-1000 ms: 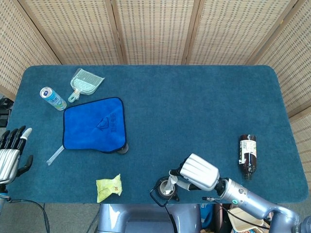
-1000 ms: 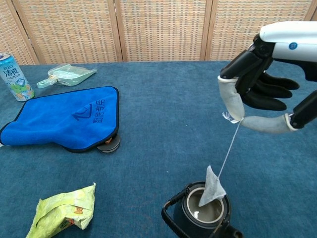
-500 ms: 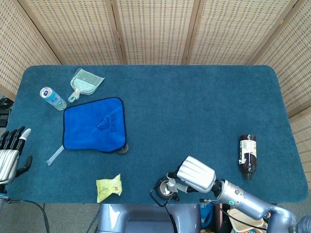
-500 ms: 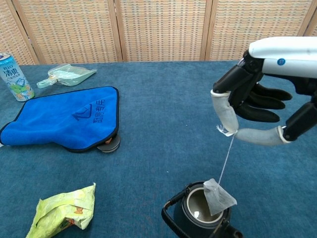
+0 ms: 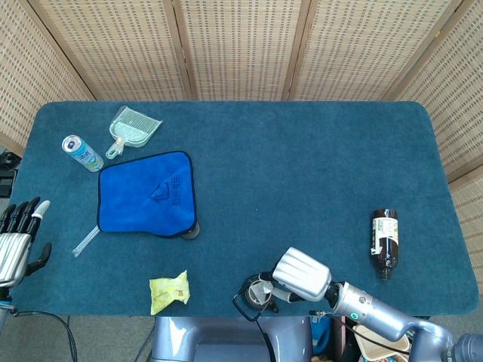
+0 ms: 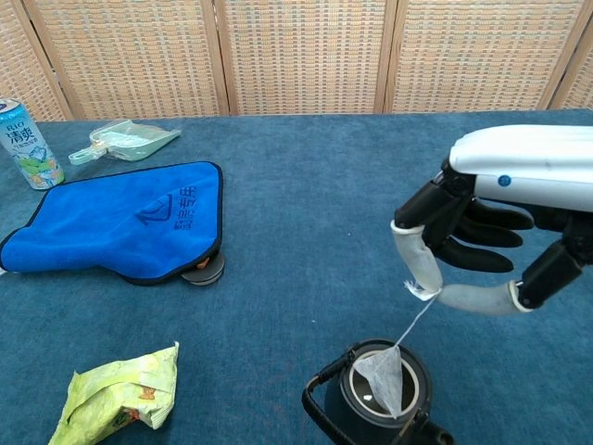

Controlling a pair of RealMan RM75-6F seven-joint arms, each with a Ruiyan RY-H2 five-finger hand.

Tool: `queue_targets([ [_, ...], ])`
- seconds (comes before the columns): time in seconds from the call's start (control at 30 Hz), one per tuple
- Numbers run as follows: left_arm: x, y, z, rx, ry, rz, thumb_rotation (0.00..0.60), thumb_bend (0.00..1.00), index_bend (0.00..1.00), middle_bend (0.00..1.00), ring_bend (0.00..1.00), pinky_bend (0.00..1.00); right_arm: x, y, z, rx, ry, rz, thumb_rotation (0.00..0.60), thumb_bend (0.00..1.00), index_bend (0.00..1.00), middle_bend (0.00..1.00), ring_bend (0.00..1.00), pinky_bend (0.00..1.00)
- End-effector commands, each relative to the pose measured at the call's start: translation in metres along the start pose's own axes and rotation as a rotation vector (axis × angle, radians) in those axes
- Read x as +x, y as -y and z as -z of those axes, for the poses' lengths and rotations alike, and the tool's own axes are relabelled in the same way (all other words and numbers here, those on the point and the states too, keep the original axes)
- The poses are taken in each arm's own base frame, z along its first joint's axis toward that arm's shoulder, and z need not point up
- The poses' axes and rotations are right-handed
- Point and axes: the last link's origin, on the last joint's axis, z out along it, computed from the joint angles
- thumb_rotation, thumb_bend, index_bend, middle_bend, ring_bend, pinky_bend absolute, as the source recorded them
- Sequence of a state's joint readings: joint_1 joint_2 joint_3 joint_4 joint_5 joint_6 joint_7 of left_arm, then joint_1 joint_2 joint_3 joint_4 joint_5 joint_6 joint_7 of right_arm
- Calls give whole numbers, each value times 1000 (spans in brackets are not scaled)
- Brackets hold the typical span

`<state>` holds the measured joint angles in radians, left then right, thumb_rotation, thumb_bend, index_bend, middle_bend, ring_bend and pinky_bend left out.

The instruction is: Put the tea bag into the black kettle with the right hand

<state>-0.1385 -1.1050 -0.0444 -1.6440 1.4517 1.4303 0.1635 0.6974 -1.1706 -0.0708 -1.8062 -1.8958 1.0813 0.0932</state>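
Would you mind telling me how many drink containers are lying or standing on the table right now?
2: a drinks can at the table's far left beside the dustpan, and a dark bottle lying near the right edge.

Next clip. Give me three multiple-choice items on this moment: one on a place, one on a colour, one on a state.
1. Where does the tea bag hang?
A. In the mouth of the black kettle
B. On the blue cloth
C. Beside the brown bottle

2. What colour is the crumpled packet near the table's front edge?
A. Red
B. Yellow-green
C. White

3. What is the right hand doing?
A. Resting flat on the table
B. Gripping the kettle's handle
C. Pinching the tea bag's string

Answers: 1 A, the chest view shows the bag hanging in the kettle's opening. 2 B, both views show it yellow-green. 3 C, the string runs from its fingertips down to the bag.
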Motion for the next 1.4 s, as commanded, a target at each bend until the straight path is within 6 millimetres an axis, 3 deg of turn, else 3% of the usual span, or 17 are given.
queue_targets([
  [0.03, 0, 0, 0, 1, -1, 0, 600, 478, 29, 0, 0, 0, -3, -3, 0, -9, 4, 9, 600, 800, 632, 886, 846, 891],
  [0.37, 0, 0, 0, 0, 0, -1, 600, 478, 29, 0, 0, 0, -12, -11, 2, -20, 46, 1, 600, 800, 583, 880, 846, 891],
  [0.47, 0, 0, 0, 0, 3, -2, 600, 479, 29, 0, 0, 0, -14, -14, 2, -28, 60, -3, 600, 799, 492, 876, 846, 891],
  [0.6, 0, -1, 0, 1, 3, -2, 600, 478, 29, 0, 0, 0, -10, -20, 2, -51, 60, -31, 600, 799, 245, 866, 846, 891],
  [0.7, 0, -1, 0, 0, 2, -2, 600, 479, 29, 0, 0, 0, -7, -23, 3, -60, 55, -34, 600, 798, 147, 858, 846, 891],
  [1.03, 2, -1, -2, -2, -1, -6, 600, 478, 29, 0, 0, 0, -9, -21, 5, -29, 147, -38, 600, 803, 139, 888, 848, 892],
  [1.4, 4, 0, -3, -1, -7, -12, 600, 478, 29, 0, 0, 0, -14, -14, 0, 18, 242, -19, 579, 902, 164, 956, 883, 893],
])
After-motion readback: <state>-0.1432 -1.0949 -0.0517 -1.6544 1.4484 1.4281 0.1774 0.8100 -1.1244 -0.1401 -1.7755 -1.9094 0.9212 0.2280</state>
